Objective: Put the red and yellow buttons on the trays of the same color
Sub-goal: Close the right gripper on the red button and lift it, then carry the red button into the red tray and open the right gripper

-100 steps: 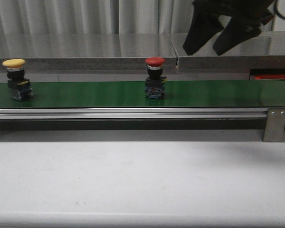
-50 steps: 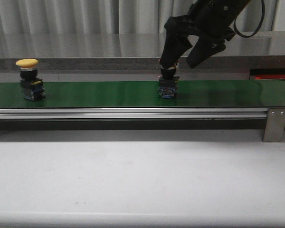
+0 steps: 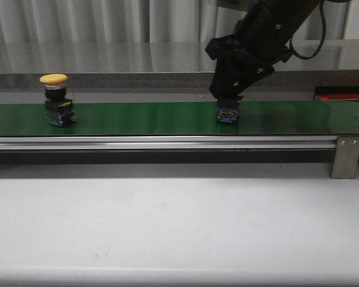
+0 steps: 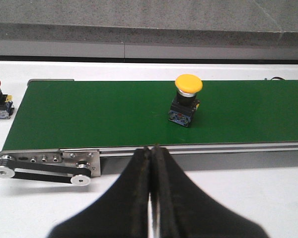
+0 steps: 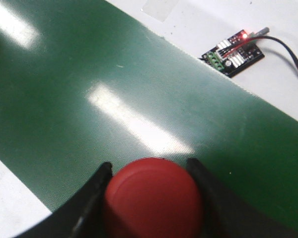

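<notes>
Red button's cap (image 5: 153, 198) hidden behind right tool (image 3: 234, 89) in front view

Two buttons (image 3: 57, 100) (image 3: 228, 112) apart on belt (image 3: 143, 118), tool (image 3: 230, 89) over right one.

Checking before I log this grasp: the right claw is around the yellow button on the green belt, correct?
Not quite: the right claw is around the red button, as the right wrist view shows. The yellow button stands untouched farther left on the green belt.
</notes>
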### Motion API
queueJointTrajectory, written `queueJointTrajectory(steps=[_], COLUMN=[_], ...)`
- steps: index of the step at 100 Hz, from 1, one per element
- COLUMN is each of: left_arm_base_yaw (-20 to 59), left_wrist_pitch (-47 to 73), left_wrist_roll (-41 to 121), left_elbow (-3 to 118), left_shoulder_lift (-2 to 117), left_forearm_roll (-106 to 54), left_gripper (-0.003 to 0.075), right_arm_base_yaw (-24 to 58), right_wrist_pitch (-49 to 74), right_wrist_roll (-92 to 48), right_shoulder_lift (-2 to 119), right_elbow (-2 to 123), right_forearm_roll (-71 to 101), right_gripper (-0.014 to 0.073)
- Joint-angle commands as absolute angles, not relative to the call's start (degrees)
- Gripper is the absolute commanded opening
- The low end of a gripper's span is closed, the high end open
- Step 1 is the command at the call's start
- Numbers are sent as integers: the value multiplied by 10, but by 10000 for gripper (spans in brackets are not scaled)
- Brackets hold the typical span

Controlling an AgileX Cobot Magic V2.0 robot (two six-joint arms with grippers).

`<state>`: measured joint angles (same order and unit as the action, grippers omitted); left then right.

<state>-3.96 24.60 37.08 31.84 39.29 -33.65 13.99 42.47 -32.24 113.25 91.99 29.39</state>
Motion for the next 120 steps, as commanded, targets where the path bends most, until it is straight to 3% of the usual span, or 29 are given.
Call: queueJointTrajectory(steps=[1,18,41,65,86,120], left_arm_base_yaw=[-36,-36,-36,-36,-36,-36], left_wrist_pitch=[211,211,211,211,211,211], left_wrist_roll=[372,372,372,372,372,372], left_elbow=[335,335,335,335,335,335], left_shoulder_lift=[392,392,392,392,392,392], left_forearm_roll=[-354,-354,-354,-354,-354,-354], left_gripper=[-19,-19,-19,-19,-19,-19], right_arm_base_yaw=[127,67,-81,-211,-257,-261], right_wrist_pitch=[435,481,552,522,468,408], right_wrist_roll=[-324,-303,-259,-253,-259,-271], right_shoulder_lift=[1092,1053,1028,1044,1101,1199], right_elbow=[940,970,1051,1070,1070,1070], right_forearm_roll=[302,275,253,254,253,258], right_gripper=[111,111,111,111,111,113])
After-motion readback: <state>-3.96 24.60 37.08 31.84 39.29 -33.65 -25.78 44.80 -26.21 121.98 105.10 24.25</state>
